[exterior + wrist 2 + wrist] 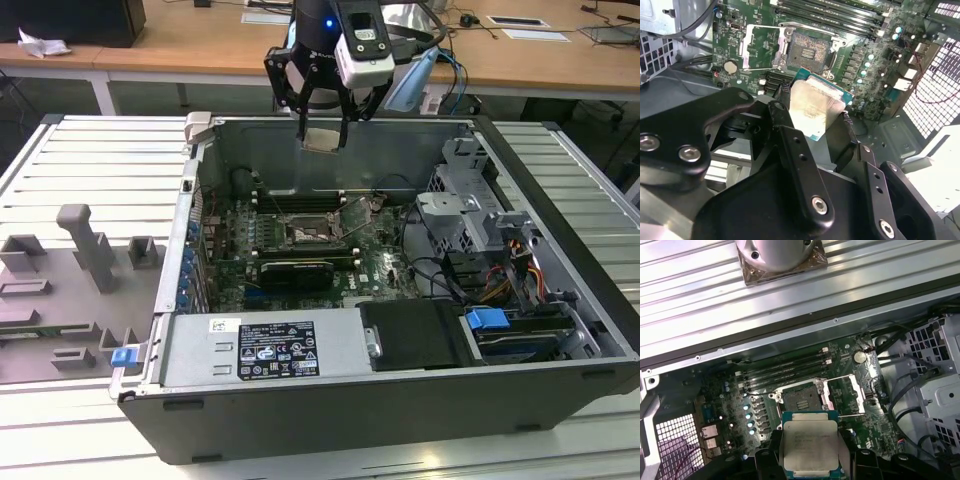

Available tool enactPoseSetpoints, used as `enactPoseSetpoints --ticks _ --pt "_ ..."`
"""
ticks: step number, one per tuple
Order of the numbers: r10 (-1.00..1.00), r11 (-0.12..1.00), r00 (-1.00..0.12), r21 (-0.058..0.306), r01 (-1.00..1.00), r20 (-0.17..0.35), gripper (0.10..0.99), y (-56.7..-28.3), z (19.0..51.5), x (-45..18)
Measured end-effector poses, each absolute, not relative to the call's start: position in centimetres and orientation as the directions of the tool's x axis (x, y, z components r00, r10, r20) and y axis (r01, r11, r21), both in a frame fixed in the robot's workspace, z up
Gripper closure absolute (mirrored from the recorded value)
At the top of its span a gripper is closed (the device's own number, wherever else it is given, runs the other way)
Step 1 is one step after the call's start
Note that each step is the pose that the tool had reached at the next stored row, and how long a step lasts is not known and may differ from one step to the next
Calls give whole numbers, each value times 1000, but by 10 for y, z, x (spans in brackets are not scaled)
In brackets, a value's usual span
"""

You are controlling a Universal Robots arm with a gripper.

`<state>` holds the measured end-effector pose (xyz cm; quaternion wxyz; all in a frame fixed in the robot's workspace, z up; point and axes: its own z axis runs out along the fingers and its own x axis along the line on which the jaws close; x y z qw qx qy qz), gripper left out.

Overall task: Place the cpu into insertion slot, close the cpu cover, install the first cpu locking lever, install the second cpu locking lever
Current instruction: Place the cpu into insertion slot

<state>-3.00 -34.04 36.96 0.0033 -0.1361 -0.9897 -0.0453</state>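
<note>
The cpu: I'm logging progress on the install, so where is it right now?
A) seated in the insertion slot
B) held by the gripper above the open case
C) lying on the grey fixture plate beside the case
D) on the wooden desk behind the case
B: the gripper clamps the cpu above the motherboard, while the insertion slot lies bare with its cpu cover swung open.
</note>
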Motion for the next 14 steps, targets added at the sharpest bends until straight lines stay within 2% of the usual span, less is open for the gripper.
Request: enactPoseSetpoints --ticks 14 --pt "312 946 -950 89 312 19 557 -340 370 -30"
